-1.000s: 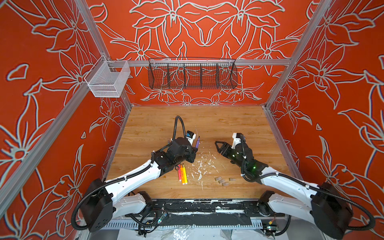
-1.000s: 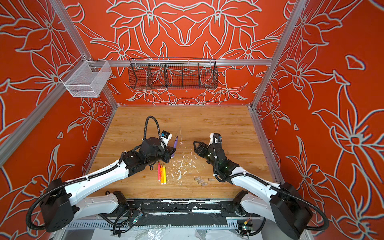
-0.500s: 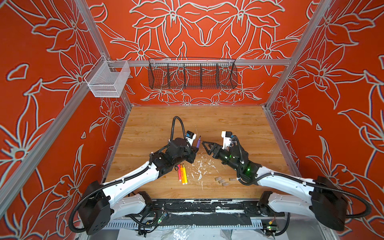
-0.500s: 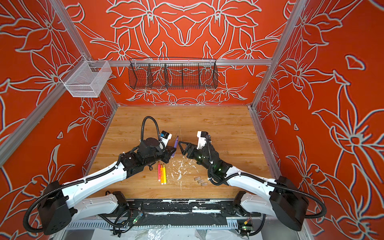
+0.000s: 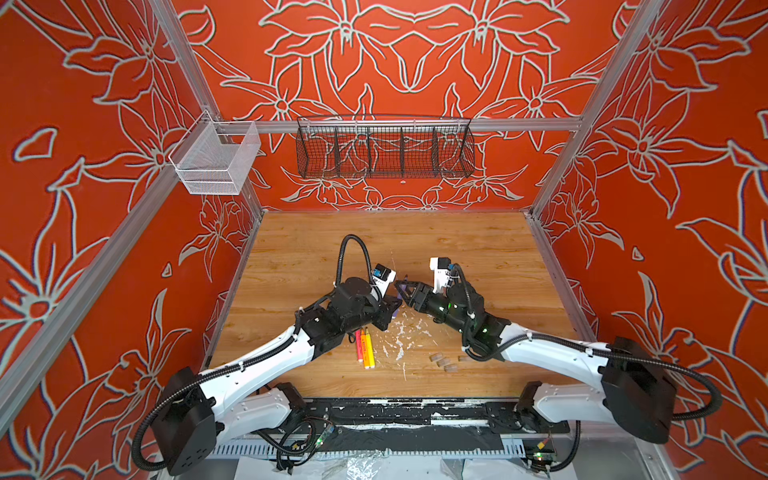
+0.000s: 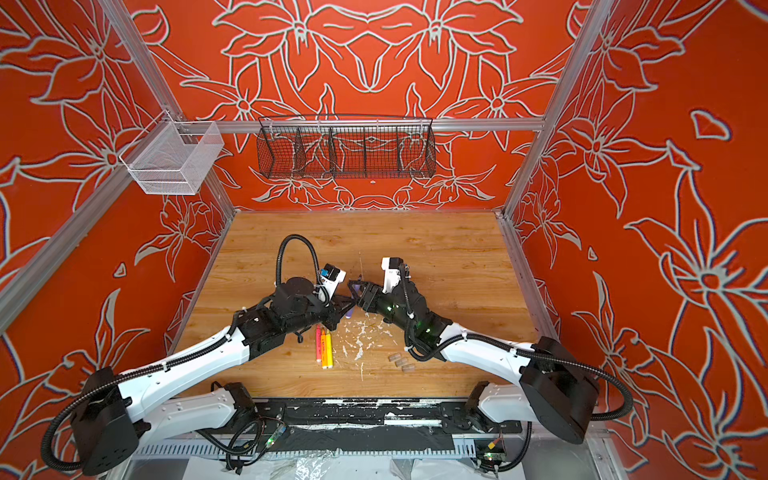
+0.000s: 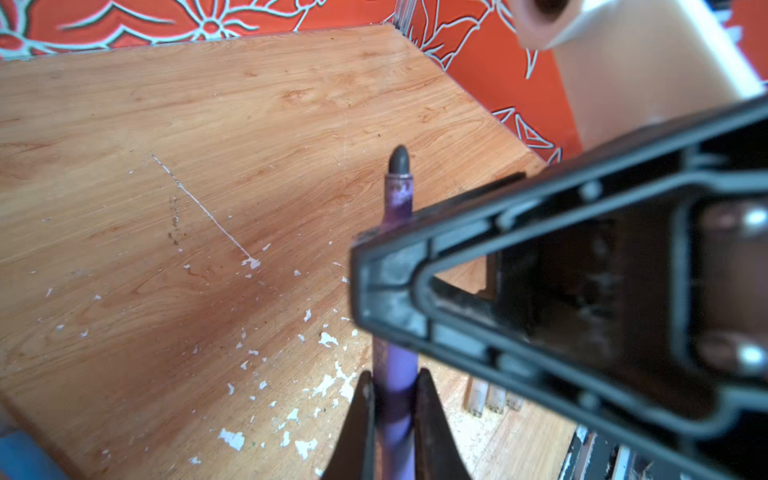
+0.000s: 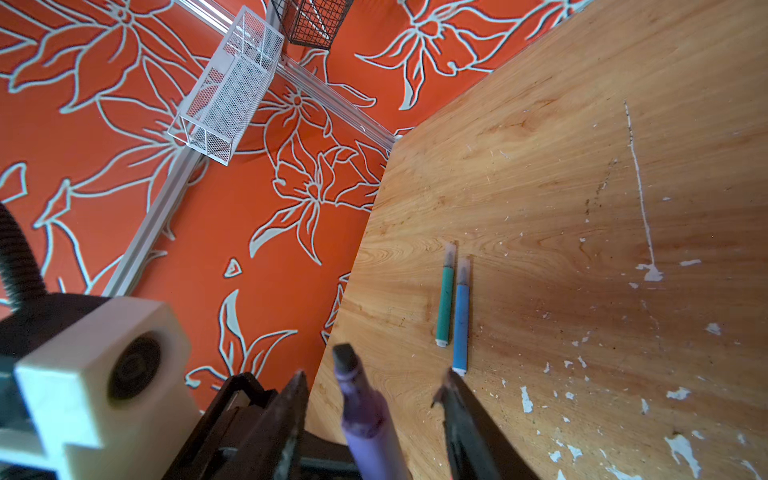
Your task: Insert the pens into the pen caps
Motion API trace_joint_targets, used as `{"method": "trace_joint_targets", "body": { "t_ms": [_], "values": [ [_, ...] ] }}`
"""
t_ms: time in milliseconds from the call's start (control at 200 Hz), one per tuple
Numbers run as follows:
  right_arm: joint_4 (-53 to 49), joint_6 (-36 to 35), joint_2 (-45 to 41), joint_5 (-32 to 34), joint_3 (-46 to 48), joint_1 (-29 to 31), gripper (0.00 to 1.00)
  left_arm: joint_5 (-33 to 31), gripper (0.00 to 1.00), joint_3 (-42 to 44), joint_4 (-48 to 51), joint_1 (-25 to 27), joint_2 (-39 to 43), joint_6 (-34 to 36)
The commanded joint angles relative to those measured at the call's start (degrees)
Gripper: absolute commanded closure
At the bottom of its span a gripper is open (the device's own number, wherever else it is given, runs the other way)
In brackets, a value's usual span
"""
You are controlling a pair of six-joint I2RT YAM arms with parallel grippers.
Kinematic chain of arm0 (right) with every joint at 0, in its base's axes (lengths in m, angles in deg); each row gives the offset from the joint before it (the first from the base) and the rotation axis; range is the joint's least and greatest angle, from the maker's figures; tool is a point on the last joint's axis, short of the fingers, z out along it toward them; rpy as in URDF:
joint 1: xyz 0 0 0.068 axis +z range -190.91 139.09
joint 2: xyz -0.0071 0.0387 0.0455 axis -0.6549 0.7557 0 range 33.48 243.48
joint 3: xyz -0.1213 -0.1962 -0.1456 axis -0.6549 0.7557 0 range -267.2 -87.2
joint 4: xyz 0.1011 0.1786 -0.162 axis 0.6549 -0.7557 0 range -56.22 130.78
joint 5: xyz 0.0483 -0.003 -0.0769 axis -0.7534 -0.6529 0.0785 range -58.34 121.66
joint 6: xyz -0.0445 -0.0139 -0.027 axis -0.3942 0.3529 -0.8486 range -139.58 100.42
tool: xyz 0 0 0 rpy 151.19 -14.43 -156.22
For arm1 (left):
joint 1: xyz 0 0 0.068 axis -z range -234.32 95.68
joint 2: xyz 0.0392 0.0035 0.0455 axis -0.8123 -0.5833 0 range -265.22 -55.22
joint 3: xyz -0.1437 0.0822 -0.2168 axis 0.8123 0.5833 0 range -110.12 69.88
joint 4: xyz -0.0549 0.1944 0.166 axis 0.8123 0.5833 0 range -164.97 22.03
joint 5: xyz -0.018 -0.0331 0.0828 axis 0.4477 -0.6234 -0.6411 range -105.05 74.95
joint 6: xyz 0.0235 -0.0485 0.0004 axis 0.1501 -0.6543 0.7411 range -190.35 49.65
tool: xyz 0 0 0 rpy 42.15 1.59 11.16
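Left gripper [image 7: 392, 380] pinches the purple pen [image 7: 399, 199] above the middle of the bench [image 5: 457, 249]. The right gripper [image 8: 374, 378] has its jaws spread either side of the pen's dark tip, clear of it. Pink, orange and yellow pens [image 5: 364, 347] and loose caps [image 5: 444, 362] lie near the front edge; the pens' print is too small to read.

Right gripper [image 8: 374, 378] swung across; now straddles purple pen [image 8: 365, 419], seemingly untouched.

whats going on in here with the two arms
The left gripper is clamped on the purple pen, its tip bare. The right gripper has its jaws open on either side of that tip, not gripping it and carrying no cap. The green pen and blue pen lie capped on the table; the pink, orange and yellow pens lie uncapped, with loose pen caps nearby.
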Motion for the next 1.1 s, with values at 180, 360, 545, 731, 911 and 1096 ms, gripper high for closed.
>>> {"method": "trace_joint_targets", "body": {
  "t_ms": [180,360,545,731,911,1096],
  "values": [
    [2.43,2.26,1.53,-1.35,-1.86,1.09,0.84,0.86,0.92,0.70,-1.76,0.23,1.46,1.07],
    [3.39,2.96,1.46,-1.71,-1.74,1.98,0.94,1.08,0.76,0.95,-2.16,0.23,1.80,1.08],
    [4.76,2.89,1.40,-1.82,-1.90,3.69,0.96,0.87,0.68,1.01,-2.07,0.23,1.98,1.16],
    [5.17,2.50,1.49,-1.18,-2.25,5.45,0.97,0.78,0.66,1.06,-2.08,0.23,1.89,1.18],
    [5.42,2.41,1.82,0.00,-2.28,6.31,0.98,0.75,0.67,1.22,-2.16,0.28,2.32,1.09],
    [6.58,2.97,2.30,-0.21,-2.16,6.66,0.97,0.61,0.73,1.33,-2.16,0.21,2.69,1.09]
  ]
}}
